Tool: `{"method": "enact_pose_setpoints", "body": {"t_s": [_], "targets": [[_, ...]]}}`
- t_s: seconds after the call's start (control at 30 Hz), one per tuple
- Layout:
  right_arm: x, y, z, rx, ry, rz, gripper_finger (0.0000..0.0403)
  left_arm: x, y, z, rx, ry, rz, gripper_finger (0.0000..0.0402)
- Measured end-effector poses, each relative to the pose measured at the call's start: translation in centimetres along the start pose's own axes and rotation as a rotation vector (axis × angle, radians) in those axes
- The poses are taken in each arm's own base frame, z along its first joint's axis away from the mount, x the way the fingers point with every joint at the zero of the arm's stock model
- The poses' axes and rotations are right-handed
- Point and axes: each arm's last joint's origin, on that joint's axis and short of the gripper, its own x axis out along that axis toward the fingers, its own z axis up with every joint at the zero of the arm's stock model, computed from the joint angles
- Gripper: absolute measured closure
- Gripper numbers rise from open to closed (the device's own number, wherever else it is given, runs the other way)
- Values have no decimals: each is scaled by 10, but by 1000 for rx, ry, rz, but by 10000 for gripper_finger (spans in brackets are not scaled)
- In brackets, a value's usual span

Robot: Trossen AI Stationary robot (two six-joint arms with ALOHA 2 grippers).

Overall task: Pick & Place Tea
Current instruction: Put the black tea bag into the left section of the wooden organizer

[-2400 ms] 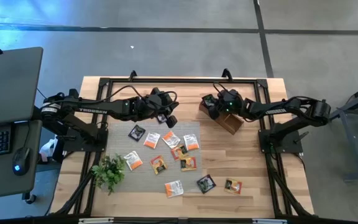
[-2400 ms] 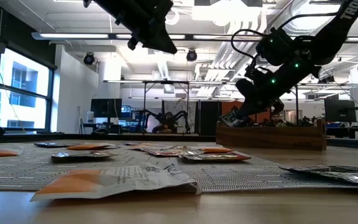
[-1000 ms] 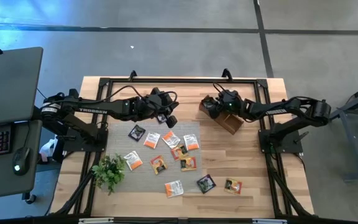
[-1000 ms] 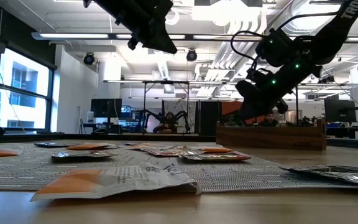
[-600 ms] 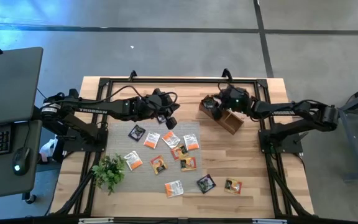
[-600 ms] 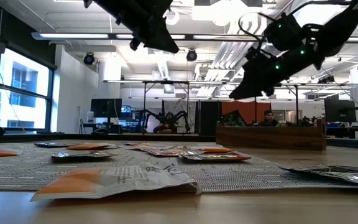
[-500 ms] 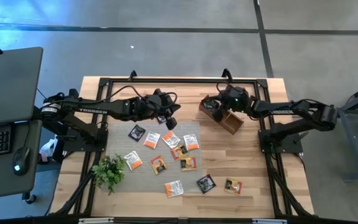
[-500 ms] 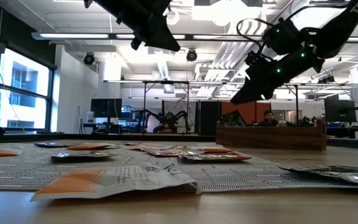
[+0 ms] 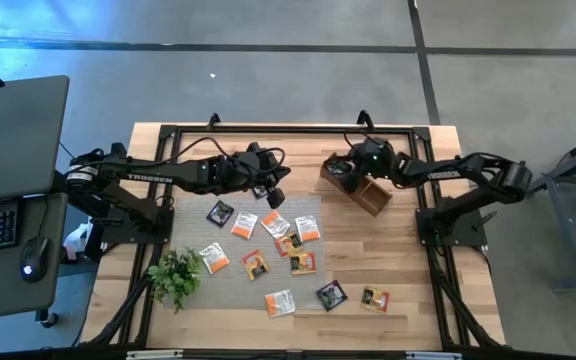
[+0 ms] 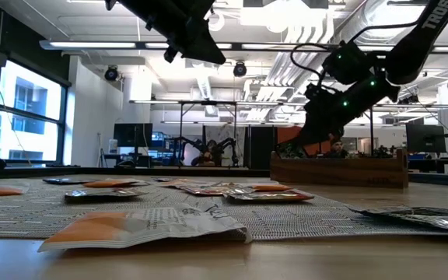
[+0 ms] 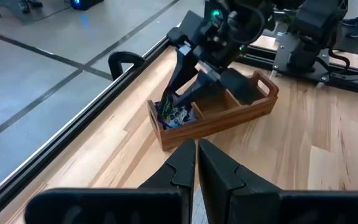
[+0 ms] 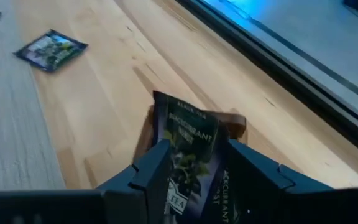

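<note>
Your right gripper (image 9: 346, 172) is at the end compartment of the wooden box (image 9: 366, 193), so the step in hand looks like dropping a tea bag into it. Its fingers (image 12: 151, 171) stand apart on either side of a dark tea bag (image 12: 188, 149), which sits upright in that compartment; whether they touch it you cannot tell. The left wrist view shows the same bag (image 11: 174, 113) already inside the box. Next, you would close the right gripper on the bag again, then open it, staying at the box to settle the bag. Your left gripper (image 9: 274, 192) hangs above the mat's far edge, fingers (image 11: 219, 171) pressed together and holding nothing
</note>
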Motion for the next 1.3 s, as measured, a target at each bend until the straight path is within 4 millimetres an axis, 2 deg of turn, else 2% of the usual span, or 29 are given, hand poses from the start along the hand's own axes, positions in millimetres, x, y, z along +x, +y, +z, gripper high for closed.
{"method": "enact_pose_setpoints", "body": {"t_s": [0.17,0.43,0.63,0.87,1.07,1.3], "targets": [[3,0,-1,-1,-8,-1,290,0,0,0,1,3,1,385],[2,0,2,50,-29,-2,396,0,1,-4,4,43,8,385],[-6,3,5,222,-30,-101,397,0,1,-7,-9,68,14,385],[-12,29,6,363,-88,-223,397,0,1,-7,0,64,20,385],[-17,49,0,393,-135,-397,394,0,2,-6,2,61,37,385],[-18,53,0,411,-148,-383,380,0,2,-6,0,53,36,385]]}}
